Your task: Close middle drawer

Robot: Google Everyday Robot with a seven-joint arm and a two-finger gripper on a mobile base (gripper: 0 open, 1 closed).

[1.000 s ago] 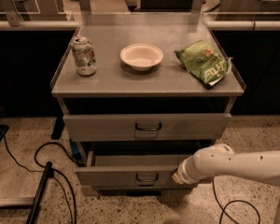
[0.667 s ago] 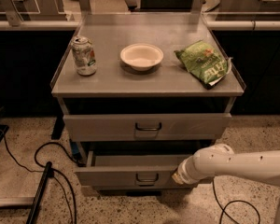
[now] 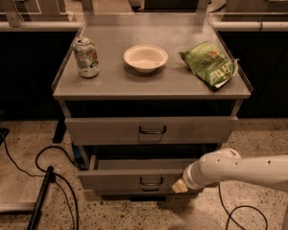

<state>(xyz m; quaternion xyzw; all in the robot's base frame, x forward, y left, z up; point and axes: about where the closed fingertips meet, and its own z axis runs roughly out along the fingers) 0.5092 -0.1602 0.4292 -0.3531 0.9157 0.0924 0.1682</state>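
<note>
Speckled floor [image 3: 266,143] lies under a grey metal cabinet [image 3: 153,84]. On its top sit a drink can [image 3: 86,57], a white bowl [image 3: 145,58] and a green chip bag [image 3: 210,64]. The top drawer [image 3: 110,130] sticks out a little. The middle drawer [image 3: 120,180] is pulled out farther, low near the floor. The white arm [image 3: 249,170] comes in from the right. Its gripper [image 3: 180,186] is right at the middle drawer's front, just right of the small dark handle [image 3: 151,181]. The gripper is open and not holding anything.

Middle drawer [image 3: 120,180] is seen pulled out; gripper [image 3: 179,187] is placed at its front, at 3 o'clock of handle [image 3: 151,181].
</note>
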